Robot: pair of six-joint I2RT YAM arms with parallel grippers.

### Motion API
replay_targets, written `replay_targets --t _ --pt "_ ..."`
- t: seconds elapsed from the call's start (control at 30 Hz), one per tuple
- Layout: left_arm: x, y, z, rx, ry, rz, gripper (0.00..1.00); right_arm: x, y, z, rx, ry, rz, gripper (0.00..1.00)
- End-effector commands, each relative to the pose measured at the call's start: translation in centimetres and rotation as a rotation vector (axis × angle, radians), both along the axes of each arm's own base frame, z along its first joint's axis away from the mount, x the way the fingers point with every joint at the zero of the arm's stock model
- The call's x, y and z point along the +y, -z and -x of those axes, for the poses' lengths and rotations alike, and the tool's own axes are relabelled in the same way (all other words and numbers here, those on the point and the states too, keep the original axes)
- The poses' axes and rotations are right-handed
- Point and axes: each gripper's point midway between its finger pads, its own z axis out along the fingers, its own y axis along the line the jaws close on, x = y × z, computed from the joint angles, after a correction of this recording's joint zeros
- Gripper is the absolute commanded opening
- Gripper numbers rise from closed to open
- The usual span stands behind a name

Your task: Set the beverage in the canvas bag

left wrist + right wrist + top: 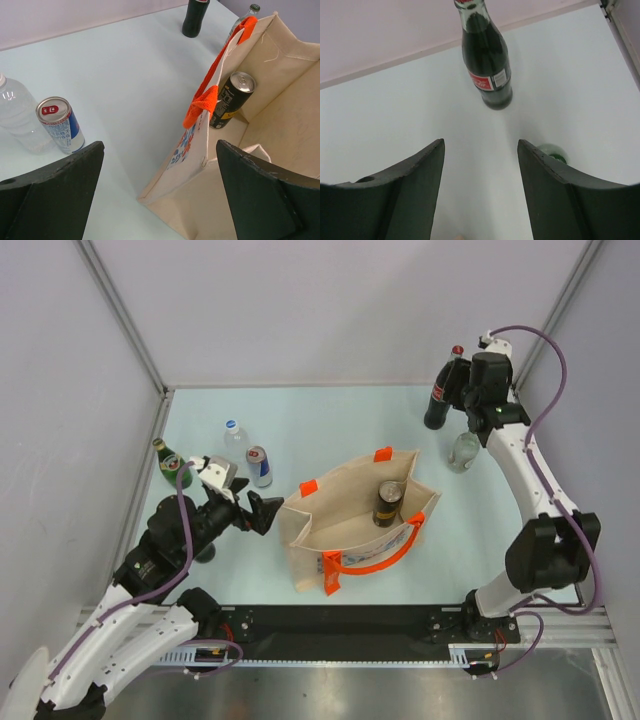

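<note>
Left arm (165, 545) jaws wide apart toward canvas bag (300, 528); right arm (520, 455) outstretched, jaws apart near cola bottle (438, 400).

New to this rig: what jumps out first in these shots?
The boxy beige canvas bag with orange handles stands open in the middle, a black-and-gold can upright inside it. The left gripper hangs open at the bag's left edge, near a blue-and-silver can, clear plastic bottle and green glass bottle. At the far right, the right gripper, jaws apart, faces a dark red-capped cola bottle.
</note>
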Motion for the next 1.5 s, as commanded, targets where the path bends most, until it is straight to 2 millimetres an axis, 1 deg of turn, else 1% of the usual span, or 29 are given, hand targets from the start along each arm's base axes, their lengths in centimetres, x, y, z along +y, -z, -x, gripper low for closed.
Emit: replay_targets --t 0.0,0.07,0.1,0.13,0.23,0.27,0.3,0.33,0.43,0.47,0.6,0.67,0.73,0.77,0.8,0.87,0.9,1.07,1.23,1.4,1.43,1.47 --pt "0.1 -0.8 -0.1 -0.034 -0.006 0.012 1.00 -0.7 -5.9 -3.8 -0.185 -0.013 0.012 0.65" --pt "0.1 -0.8 -0.1 -0.034 -0.006 0.012 1.00 -1.7 -5.1 -3.8 -0.131 0.049 0.014 0.65" --pt "0.1 -0.8 -0.1 -0.033 -0.006 0.011 1.00 -3.1 -4.0 -3.4 -0.066 0.137 0.016 0.65" --pt "0.1 -0.7 -0.1 -0.033 -0.005 0.009 1.00 -3.6 -3.4 -3.1 -0.038 0.173 0.011 0.65" --pt "0.2 -0.8 -0.2 -0.034 -0.010 0.011 1.00 -4.2 -0.9 -1.8 0.052 0.204 0.009 0.67" --pt "0.2 -0.8 -0.2 -0.034 -0.012 0.010 1.00 -4.6 -0.5 -1.4 0.071 0.213 0.012 0.68" --pt "0.2 -0.7 -0.2 -0.033 -0.012 0.010 1.00 -4.7 -0.1 -0.8 0.093 0.216 0.009 0.69" --pt "0.1 -0.7 -0.2 -0.032 -0.010 0.010 1.00 -4.7 1.0 -0.3 0.122 0.210 0.012 0.70" --pt "0.1 -0.8 -0.1 -0.034 -0.004 0.010 1.00 -4.7 2.5 0.4 0.152 0.182 -0.002 0.74" --pt "0.1 -0.8 -0.1 -0.036 -0.004 0.013 1.00 -4.8 3.7 0.7 0.179 0.181 0.002 0.75" --pt "0.0 -0.7 -0.1 -0.029 0.000 0.012 1.00 -5.8 5.8 1.0 0.242 0.187 0.023 0.83" --pt "-0.1 -0.6 -0.1 -0.028 0.002 0.011 1.00 -6.2 7.1 1.1 0.280 0.190 0.043 0.84" --pt "-0.1 -0.6 -0.1 -0.029 0.004 0.009 1.00 -6.0 8.1 1.1 0.306 0.176 0.042 0.85" --pt "-0.1 -0.6 -0.1 -0.028 0.003 0.010 1.00 -5.7 9.2 1.0 0.335 0.157 0.036 0.85" --pt "-0.1 -0.7 -0.1 -0.029 0.000 0.011 1.00 -5.6 9.7 1.0 0.349 0.147 0.035 0.87" --pt "0.0 -0.6 -0.2 -0.027 -0.003 0.009 1.00 -5.2 10.9 0.9 0.377 0.124 0.032 0.89" --pt "-0.1 -0.6 -0.1 -0.028 0.000 0.008 1.00 -6.3 11.2 0.9 0.387 0.138 0.030 0.89" --pt "-0.1 -0.5 -0.2 -0.023 0.000 0.007 1.00 -5.8 12.8 0.4 0.411 0.103 0.024 0.89" --pt "0.0 -0.5 -0.2 -0.027 -0.006 0.007 1.00 -6.8 14.2 0.7 0.440 0.134 0.051 0.88" --pt "-0.1 -0.4 -0.3 -0.023 -0.004 0.004 1.00 -6.2 15.5 0.6 0.444 0.090 0.040 0.87" --pt "0.0 -0.4 -0.2 -0.025 -0.004 0.005 1.00 -6.1 15.5 0.4 0.434 0.085 0.039 0.87" --pt "-0.1 -0.4 -0.3 -0.023 -0.004 0.005 1.00 -6.1 15.9 0.6 0.442 0.081 0.042 0.87"
